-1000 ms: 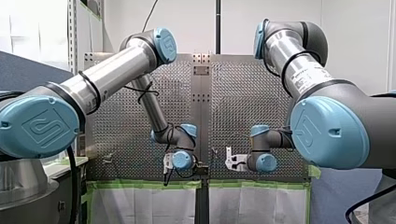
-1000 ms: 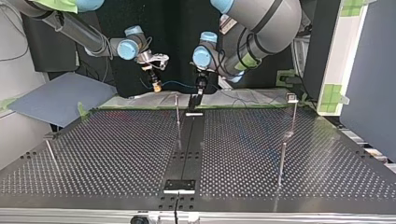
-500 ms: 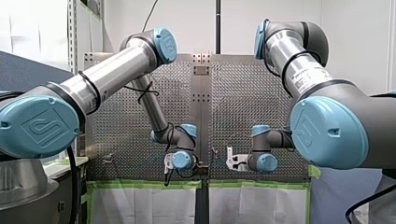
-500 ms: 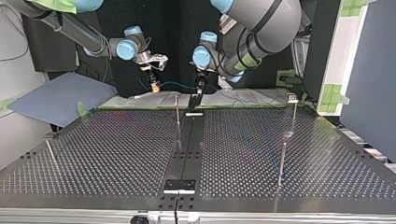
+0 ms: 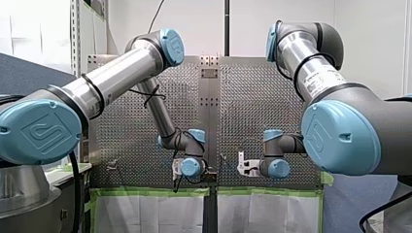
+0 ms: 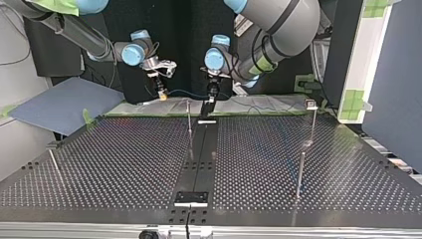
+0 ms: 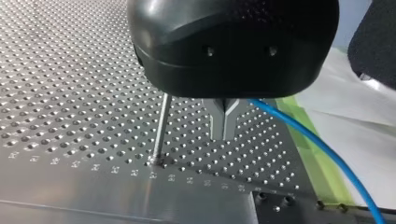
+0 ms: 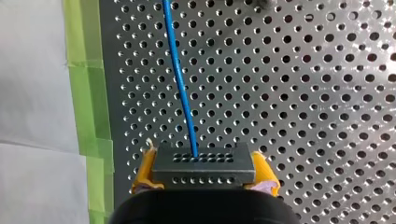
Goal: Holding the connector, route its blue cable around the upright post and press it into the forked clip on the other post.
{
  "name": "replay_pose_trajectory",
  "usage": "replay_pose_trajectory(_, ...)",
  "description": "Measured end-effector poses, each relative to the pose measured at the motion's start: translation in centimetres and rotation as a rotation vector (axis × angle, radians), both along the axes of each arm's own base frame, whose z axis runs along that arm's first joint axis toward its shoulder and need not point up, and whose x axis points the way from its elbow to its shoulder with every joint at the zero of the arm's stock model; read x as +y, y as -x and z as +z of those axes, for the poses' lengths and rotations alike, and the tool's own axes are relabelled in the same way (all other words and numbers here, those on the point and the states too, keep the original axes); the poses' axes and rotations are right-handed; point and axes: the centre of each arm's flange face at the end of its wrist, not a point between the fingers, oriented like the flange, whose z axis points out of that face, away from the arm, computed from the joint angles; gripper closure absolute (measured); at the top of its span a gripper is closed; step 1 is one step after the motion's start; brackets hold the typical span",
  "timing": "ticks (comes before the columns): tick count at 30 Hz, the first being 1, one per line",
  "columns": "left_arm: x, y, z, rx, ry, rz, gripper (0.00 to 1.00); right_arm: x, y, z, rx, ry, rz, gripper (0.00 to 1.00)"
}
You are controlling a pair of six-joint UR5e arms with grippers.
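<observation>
**CABLE ROUTING: CONNECTOR IN HAND, POST NOT YET ROUNDED**

**Right wrist view.** Your right hand [image 8: 204,169] is clamped on the connector [image 8: 203,163], a small, dark, rigid block with two rows of holes. The yellow pads [image 8: 144,170] bear on its two short flanks. The blue cable [image 8: 180,84] leaves the block's face and runs straight ahead above the perforated metal bench [image 8: 303,93], beside a strip of green tape [image 8: 86,107]. Judge the cable light, thin, smooth-jacketed and springy. Steer it by the block, not by the jacket.

**Left wrist view.** Your left hand [image 7: 223,134] has its metal fingers [image 7: 217,121] drawn narrow, tips together, with nothing between them. The cable passes out beside their root; whether it is pinched there cannot be told. The upright post [image 7: 161,123], a slim bare steel rod, stands just beside the fingers.

**Top view.** The connector sits at 11 o'clock, near the bench's far edge. The cable spans from it to the left hand at 12 o'clock. The forked clip [image 6: 311,104] tops a second post [image 6: 312,127] at 2 o'clock, well apart from both hands. The cable is not in the clip.

**Front view.** Both hands sit low near 6 o'clock. Finger positions cannot be read here.
</observation>
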Motion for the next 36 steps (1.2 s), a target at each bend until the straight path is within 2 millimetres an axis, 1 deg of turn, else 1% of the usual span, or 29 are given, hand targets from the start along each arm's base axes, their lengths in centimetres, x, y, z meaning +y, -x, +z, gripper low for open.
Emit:
replay_pose_trajectory(5, -0.3, -0.3, 0.3, -0.015, 0.010, 0.006, 0.96, -0.7, 0.3, 0.2, -0.002, 0.004, -0.012, 1.00)
replay_pose_trajectory(6, -0.3, -0.3, 0.3, -0.016, 0.013, 0.007, 0.94, -0.8, 0.4, 0.2, -0.002, 0.005, -0.015, 1.00)
replay_pose_trajectory(14, -0.5, -0.5, 0.4, -0.019, 0.022, 0.006, 0.94, -1.7, 1.3, 0.3, -0.005, 0.011, -0.042, 1.00)
replay_pose_trajectory(36, -1.1, -0.5, 0.5, -0.006, 0.038, -0.036, 0.94, -2.8, 2.6, 0.5, -0.006, 0.013, -0.069, 1.00)
